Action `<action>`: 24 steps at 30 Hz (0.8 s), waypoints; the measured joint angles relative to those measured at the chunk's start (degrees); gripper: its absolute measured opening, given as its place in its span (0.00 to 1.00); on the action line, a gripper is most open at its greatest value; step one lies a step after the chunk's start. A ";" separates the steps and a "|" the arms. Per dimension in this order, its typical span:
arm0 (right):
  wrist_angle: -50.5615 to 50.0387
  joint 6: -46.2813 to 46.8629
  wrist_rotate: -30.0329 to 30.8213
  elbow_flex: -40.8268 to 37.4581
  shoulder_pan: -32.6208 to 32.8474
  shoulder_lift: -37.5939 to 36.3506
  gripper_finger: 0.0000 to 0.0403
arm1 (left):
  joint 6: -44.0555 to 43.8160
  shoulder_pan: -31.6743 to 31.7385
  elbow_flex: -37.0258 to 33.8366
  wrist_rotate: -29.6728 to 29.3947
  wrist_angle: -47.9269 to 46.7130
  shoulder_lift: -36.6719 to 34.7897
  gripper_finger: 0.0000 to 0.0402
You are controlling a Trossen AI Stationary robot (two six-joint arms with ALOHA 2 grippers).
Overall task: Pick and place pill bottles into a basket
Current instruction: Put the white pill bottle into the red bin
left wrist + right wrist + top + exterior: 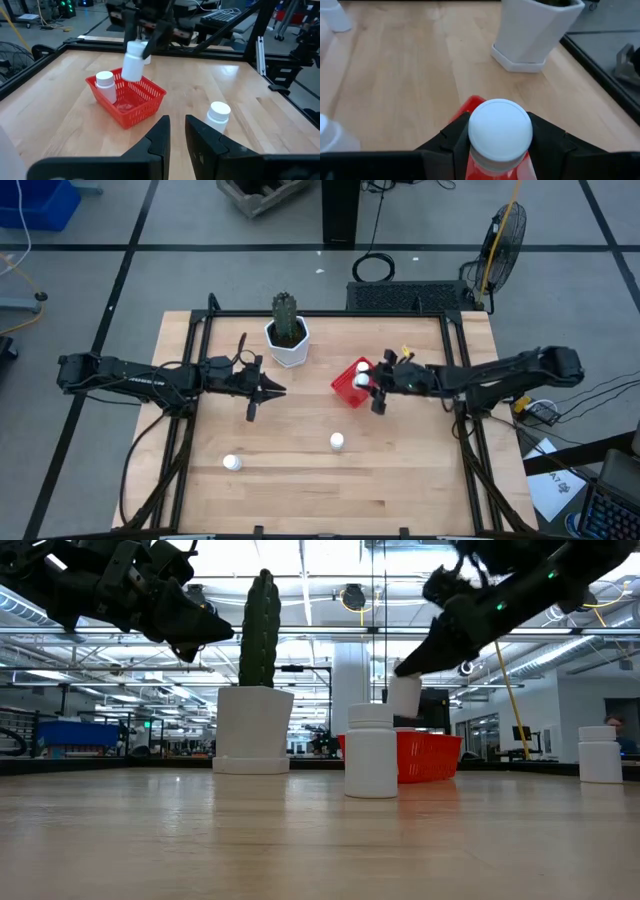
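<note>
One pill bottle (133, 61) is held between the fingers of the right gripper (377, 387), lifted just above the red basket (145, 97). A second bottle (105, 84) is seen standing upright inside the basket, directly below and beside that gripper. Three more bottles (337, 442) (232, 463) are left on the table (420, 470), well apart from both grippers. Five bottles are counted in all, one basket. The left gripper (270, 390) is held above the table near one white cactus pot (288, 345), its fingers nearly closed, nothing between them.
</note>
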 joint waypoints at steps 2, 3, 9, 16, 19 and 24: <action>2.89 -0.25 -2.49 0.00 -1.78 1.94 0.37 | 0.00 0.00 0.00 -0.37 0.03 -0.02 0.16; 4.15 -0.32 -3.40 0.02 -2.55 3.00 0.37 | 0.05 0.00 0.00 -0.47 0.03 -0.02 0.16; 8.42 0.57 -8.79 0.02 -5.91 9.34 0.37 | 0.24 0.00 0.00 -0.51 0.03 0.00 0.16; 12.87 0.59 -10.75 0.03 -6.72 15.39 0.37 | 0.31 0.00 0.00 -0.60 0.05 -0.02 0.16; 12.60 0.88 -12.11 1.24 -6.94 18.02 0.37 | 0.44 0.00 0.00 -1.50 0.05 -0.02 0.16; 12.67 0.45 -13.38 3.66 -7.04 21.83 0.37 | 0.42 0.00 0.00 -1.89 0.08 -0.02 0.16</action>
